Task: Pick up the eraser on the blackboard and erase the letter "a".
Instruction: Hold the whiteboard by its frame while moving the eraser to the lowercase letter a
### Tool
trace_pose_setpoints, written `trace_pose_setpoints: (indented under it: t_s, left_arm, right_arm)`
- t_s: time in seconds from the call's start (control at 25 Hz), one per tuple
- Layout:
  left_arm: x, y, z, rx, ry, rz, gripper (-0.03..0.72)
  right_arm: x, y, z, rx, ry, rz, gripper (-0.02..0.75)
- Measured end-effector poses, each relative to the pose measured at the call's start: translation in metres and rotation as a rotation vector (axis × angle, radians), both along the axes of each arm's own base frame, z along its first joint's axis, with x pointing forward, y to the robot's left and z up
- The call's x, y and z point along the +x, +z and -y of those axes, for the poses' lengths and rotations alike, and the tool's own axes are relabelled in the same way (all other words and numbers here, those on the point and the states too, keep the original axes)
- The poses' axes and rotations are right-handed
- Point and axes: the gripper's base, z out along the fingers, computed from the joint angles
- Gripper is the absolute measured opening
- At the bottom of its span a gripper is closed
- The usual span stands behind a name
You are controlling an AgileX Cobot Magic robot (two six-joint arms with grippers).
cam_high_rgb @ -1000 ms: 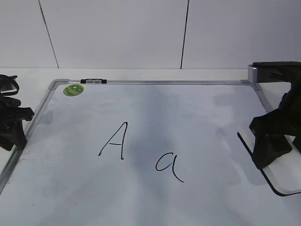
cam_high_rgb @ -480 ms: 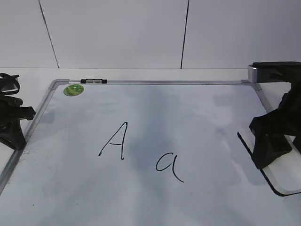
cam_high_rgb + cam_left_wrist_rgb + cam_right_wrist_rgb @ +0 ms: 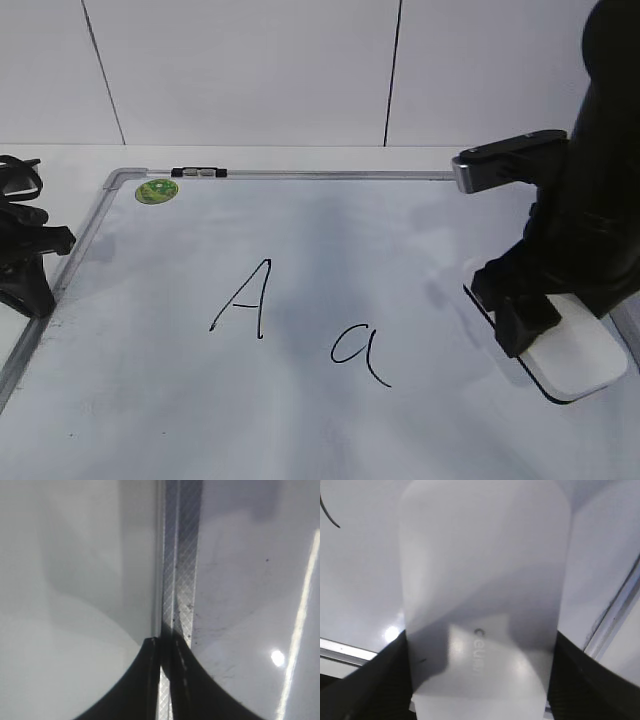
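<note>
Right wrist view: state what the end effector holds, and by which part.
The right end effector holds the eraser by its two long sides, near the end with the grey lettering; the rest sticks out ahead.

The blackboard [image 3: 300, 430] bears a handwritten capital "A" [image 3: 243, 298] and, to its right, the letter "a" [image 3: 358, 352]; the eraser [image 3: 485, 605] carries small grey lettering, too blurred to read.

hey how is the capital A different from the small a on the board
The capital A is taller and angular, built of straight strokes; the small a is lower, with a round bowl and curling tail. The A sits to the left, the a nearer the eraser. Both are thin black marker, still unerased.
</note>
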Motion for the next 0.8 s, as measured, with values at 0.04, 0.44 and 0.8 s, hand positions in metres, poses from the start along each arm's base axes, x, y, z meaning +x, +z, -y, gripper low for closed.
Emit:
trace_pose_setpoints:
  t_s: [0.04, 0.44, 0.8]
  left_arm:
    - [0.0, 0.0, 0.0, 0.0, 0.0, 0.0, 0.016]
    - [0.0, 0.0, 0.0, 0.0, 0.0, 0.0, 0.016]
    - [0.0, 0.0, 0.0, 0.0, 0.0, 0.0, 0.016]
  right_arm:
    - [0.002, 0.001, -0.004, 0.0, 0.007, 0.005, 0.56]
    - [0.028, -0.024, -0.036, -0.027, 0.068, -0.044, 0.56]
    - [0.05, -0.046, -0.053, 0.016, 0.094, -0.041, 0.56]
